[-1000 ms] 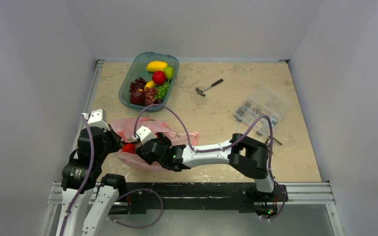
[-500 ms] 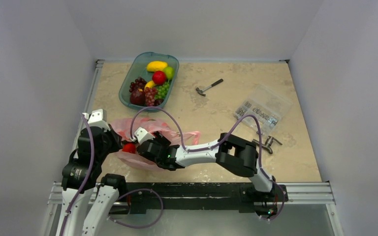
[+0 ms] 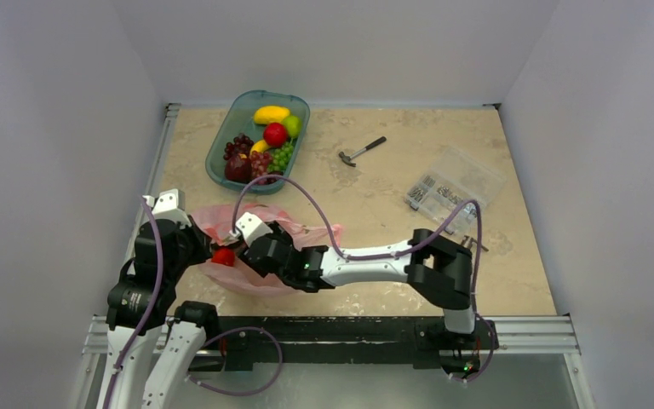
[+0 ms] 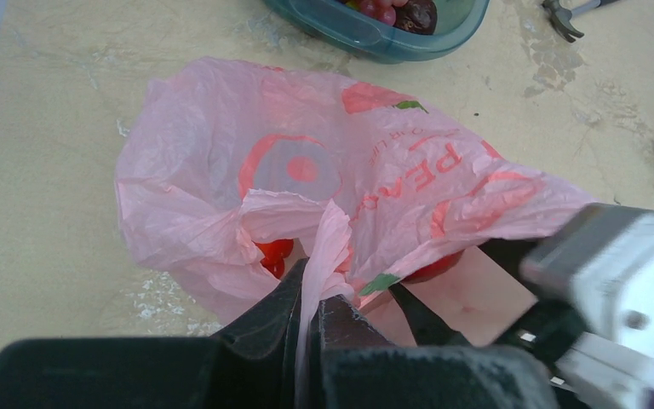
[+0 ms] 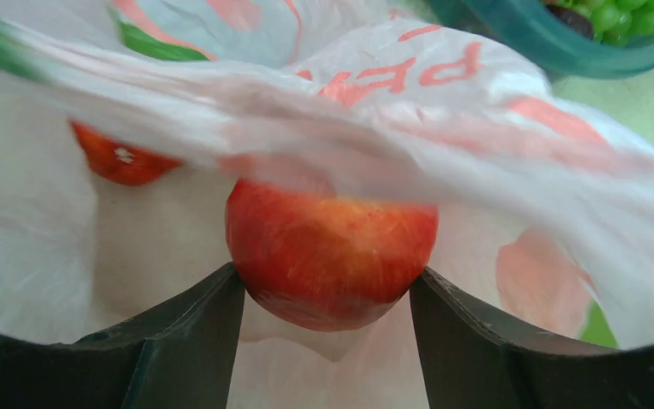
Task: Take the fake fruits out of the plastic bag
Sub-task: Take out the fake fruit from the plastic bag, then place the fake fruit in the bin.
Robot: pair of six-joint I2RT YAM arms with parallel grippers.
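The pink plastic bag [image 3: 221, 220] lies at the near left of the table with its mouth facing the arms. My left gripper [image 4: 313, 290] is shut on a pinched fold of the plastic bag [image 4: 306, 170] at its rim and holds the mouth up. My right gripper [image 5: 328, 285] reaches inside the bag, and both fingers [image 5: 196, 332] press the sides of a red apple [image 5: 332, 247]. A second red fruit [image 5: 119, 158] lies deeper in the bag on the left. In the top view a red fruit [image 3: 223, 256] shows at the mouth between the two grippers.
A teal tray [image 3: 218, 152] at the back left holds several fake fruits. A small hammer [image 3: 362, 151] lies at the back centre. A clear box of screws [image 3: 456, 183] sits at the right, with small metal parts beside it.
The right gripper's jaws have narrowed onto the red apple inside the bag. The right arm's elbow swung left and back to the right. The left gripper has kept its hold.
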